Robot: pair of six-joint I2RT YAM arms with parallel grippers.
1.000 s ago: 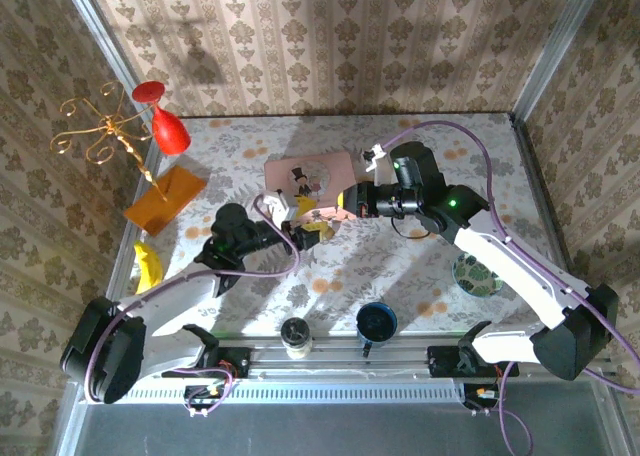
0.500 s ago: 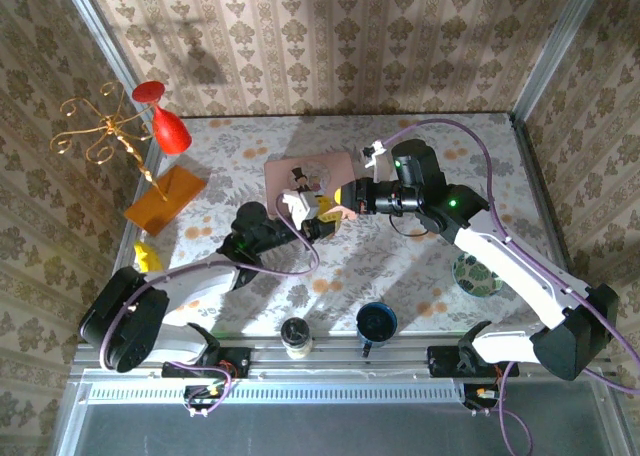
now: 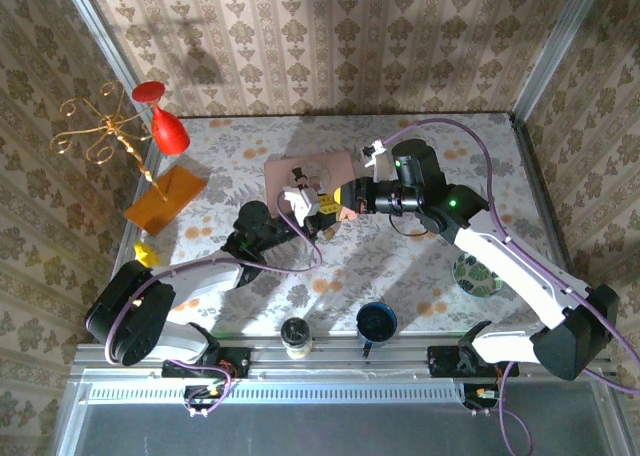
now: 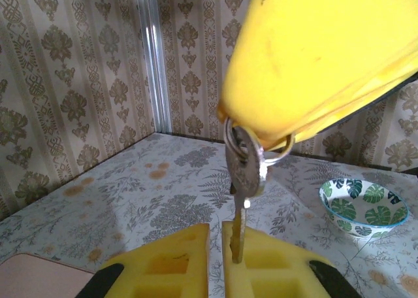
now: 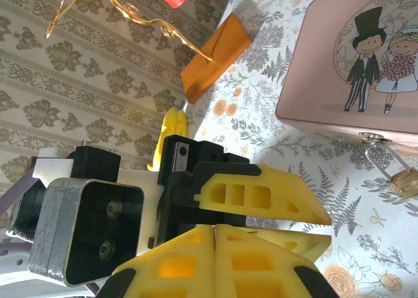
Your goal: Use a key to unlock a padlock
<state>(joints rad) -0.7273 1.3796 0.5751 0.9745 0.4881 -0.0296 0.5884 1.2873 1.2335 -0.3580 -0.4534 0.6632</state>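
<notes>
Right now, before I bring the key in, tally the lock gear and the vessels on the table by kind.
padlock: 1
key: 1
pink box: 1
red goblet: 1
glass jar: 1
blue cup: 1
leaf-print bowl: 1
Total: 7

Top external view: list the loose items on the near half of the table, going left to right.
yellow object → glass jar → dark blue cup → leaf-patterned bowl
</notes>
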